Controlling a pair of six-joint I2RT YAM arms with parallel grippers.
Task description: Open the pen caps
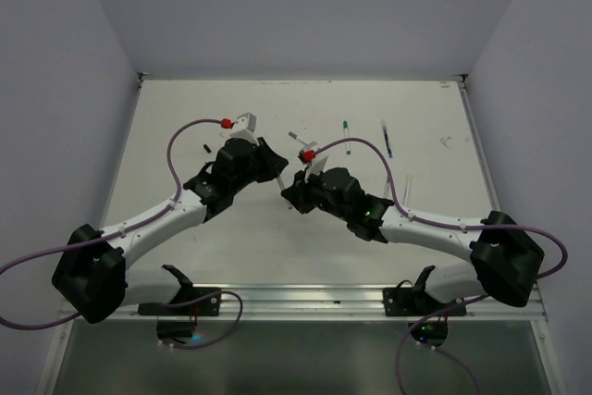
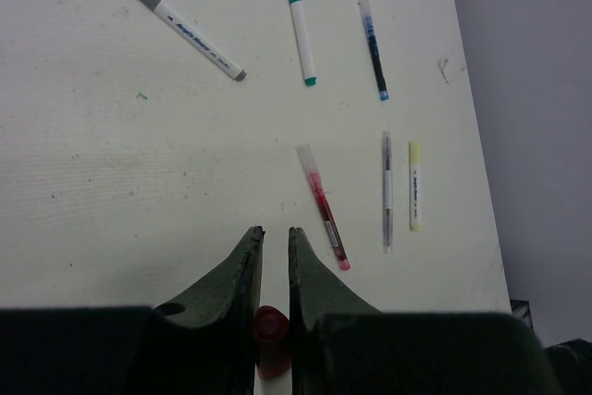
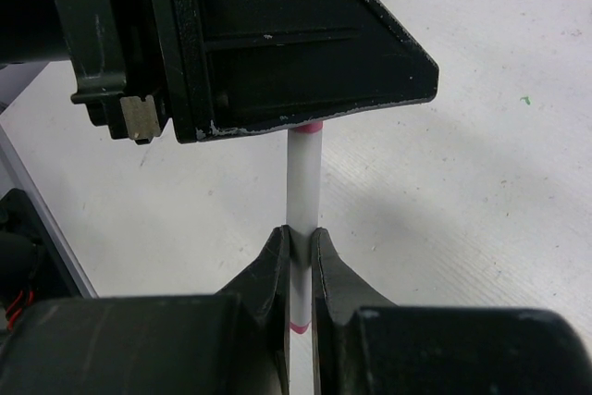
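Fingers of the right gripper (image 3: 298,236) pinch the white pen (image 3: 303,173) mid-barrel, those of the left gripper (image 2: 275,231) are closed on the red cap (image 2: 271,338) at the pen's end: pull straight along the pen.

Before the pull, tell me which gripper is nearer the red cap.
Left. The left gripper has the red cap between its jaws; the right gripper clamps the same pen's white barrel farther down, off the cap.
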